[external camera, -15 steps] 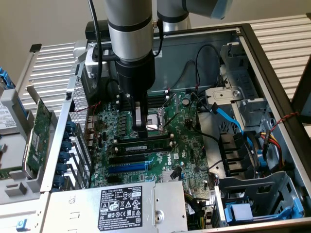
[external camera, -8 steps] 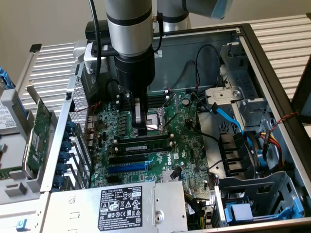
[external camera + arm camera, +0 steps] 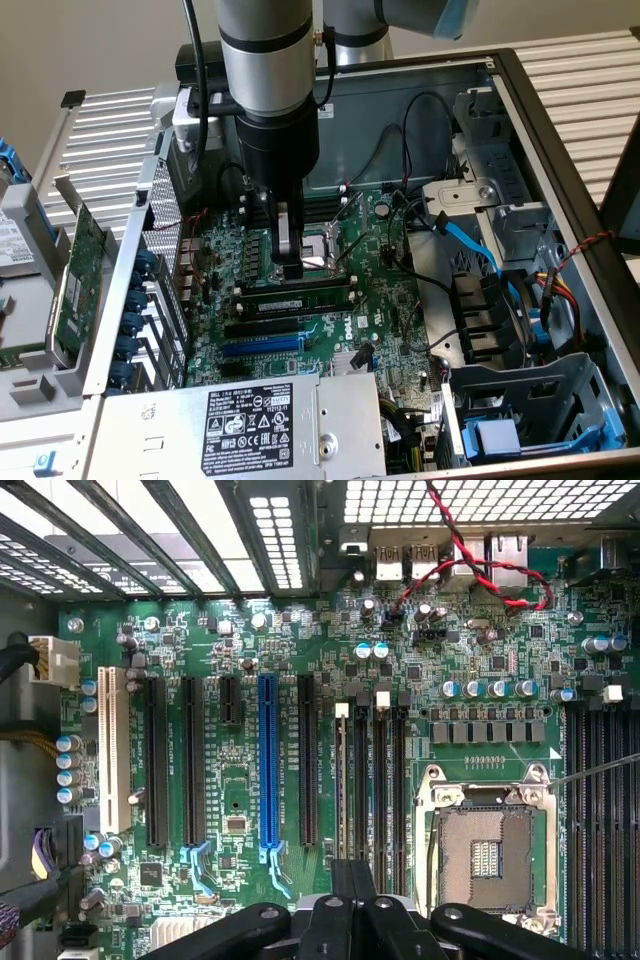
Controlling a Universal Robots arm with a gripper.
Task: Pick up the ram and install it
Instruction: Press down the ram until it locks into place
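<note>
From the exterior view's left, an expansion card lay outside the case. At centre frame my gripper hung clenched just above the ram, which sat along a memory slot below the CPU socket; whether I pinched it or merely pressed, I could not tell. I judged that seating it well meant pushing straight down, evenly along the stick. The wrist view gave what the other also showed: the blue slot, then the memory slots beside the socket.

Green ram seated in motherboard slot
</note>
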